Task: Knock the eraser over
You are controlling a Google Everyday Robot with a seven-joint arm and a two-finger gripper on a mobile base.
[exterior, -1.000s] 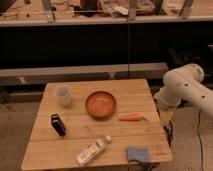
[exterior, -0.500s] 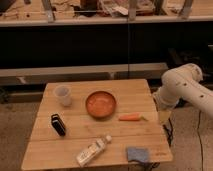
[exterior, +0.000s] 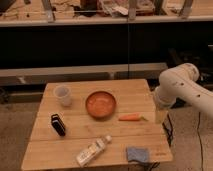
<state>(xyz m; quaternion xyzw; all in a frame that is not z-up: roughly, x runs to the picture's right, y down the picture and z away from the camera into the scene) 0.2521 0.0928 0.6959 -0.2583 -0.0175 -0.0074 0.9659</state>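
Observation:
The eraser (exterior: 58,124), a small black block with a pale stripe, stands upright on its edge at the left side of the wooden table (exterior: 75,145). My white arm comes in from the right. Its gripper (exterior: 160,116) hangs down at the table's right edge, just right of a carrot, far from the eraser.
A white cup (exterior: 63,95) stands at the back left. An orange bowl (exterior: 101,104) sits mid-table, with a carrot (exterior: 130,118) to its right. A clear plastic bottle (exterior: 93,150) lies at the front and a blue-grey cloth (exterior: 137,154) at the front right. Dark shelving stands behind the table.
My arm has shifted slightly to the left, toward the table's right edge. The objects on the table have not moved.

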